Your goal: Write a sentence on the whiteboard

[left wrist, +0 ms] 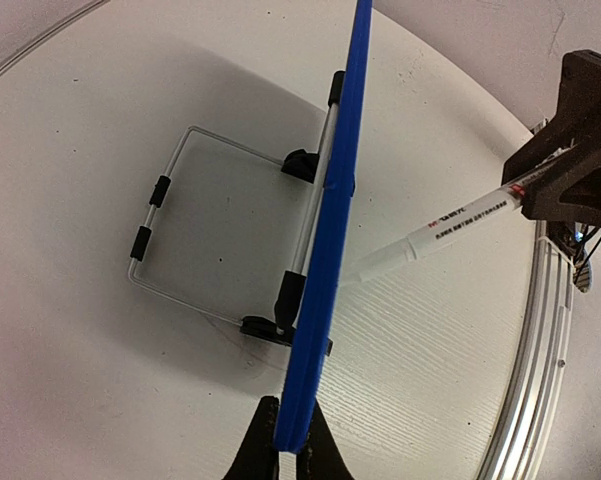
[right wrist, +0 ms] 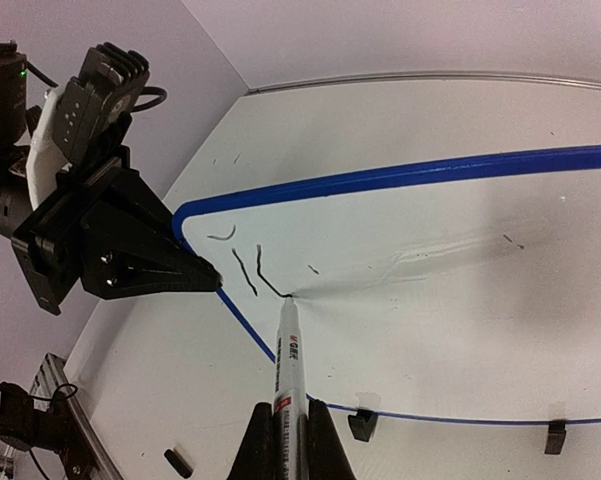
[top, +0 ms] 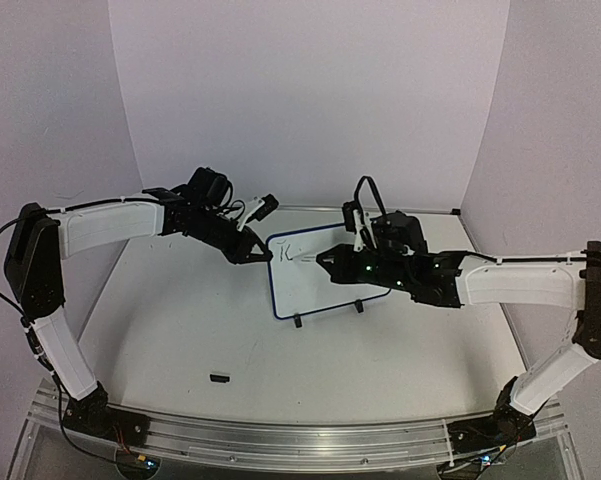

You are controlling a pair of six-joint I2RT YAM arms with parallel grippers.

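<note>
Nearest the arm bases, a small black piece (top: pixel 219 378), perhaps a pen cap, lies on the worktop (top: pixel 160 330) at about seven o'clock from the whiteboard (top: pixel 325 285). The whiteboard stands mid-worktop on two black feet (right wrist: pixel 361 425), leaning on a wire stand (left wrist: pixel 170 230) behind it.

The left claw (left wrist: pixel 285 440) is pinched tight on the blue rim (left wrist: pixel 325 250) at the board's ten o'clock edge. The right claw (right wrist: pixel 288 435) comes in from three o'clock, clamped around a marker (right wrist: pixel 287 350) whose tip touches the white face near the eleven o'clock corner. Of the sentence (right wrist: pixel 245 265) only a few short black strokes show there, so the writing looks barely begun.

The board looks light, thin and stiff, with a slick face. On such small feet it would likely slide or tip under pen pressure, so the rim is the sensible place to hold it, clear of the writing area. The marker barrel is slim and smooth and needs a firm grip well back from the tip.
</note>
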